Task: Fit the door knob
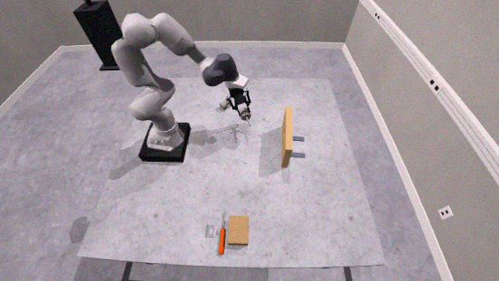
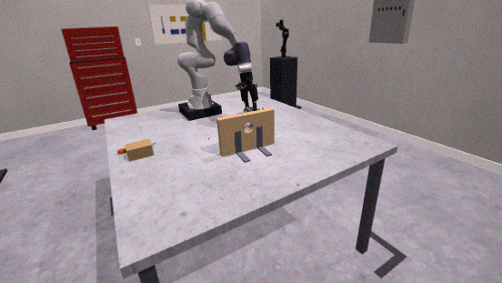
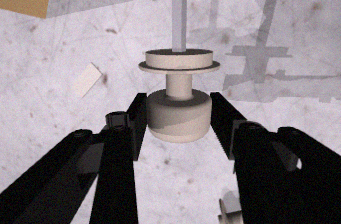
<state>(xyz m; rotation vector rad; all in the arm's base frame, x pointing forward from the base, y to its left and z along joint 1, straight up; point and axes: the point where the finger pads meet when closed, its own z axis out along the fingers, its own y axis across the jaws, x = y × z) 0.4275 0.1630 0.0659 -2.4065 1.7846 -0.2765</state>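
Beige in colour, the door knob [image 1: 245,116] [image 2: 249,110] [image 3: 179,117] is held above the table [image 1: 316,221] [image 2: 191,196] by the gripper [image 1: 244,112] [image 2: 251,108] [image 3: 178,106], whose black fingers are closed on the two sides of its round grip. By the wrist view, the square spindle [image 1: 249,123] [image 3: 179,25] is pointed away from the fingers, and the round plate [image 3: 179,60] is left free between grip and spindle. On the robot's side of the upright wooden board [image 1: 287,137] [image 2: 229,136] the knob is kept, well apart from the wood, so the spindle is not inserted. Through the board a round opening [image 2: 248,126] is seen, but the socket's details cannot be told. The board is supported by two grey brackets [image 1: 297,138] [image 2: 238,142]. Near another table edge, a wooden block [image 1: 238,230] [image 2: 140,150] is placed just beside an orange-handled tool [image 1: 221,241] [image 2: 122,151].
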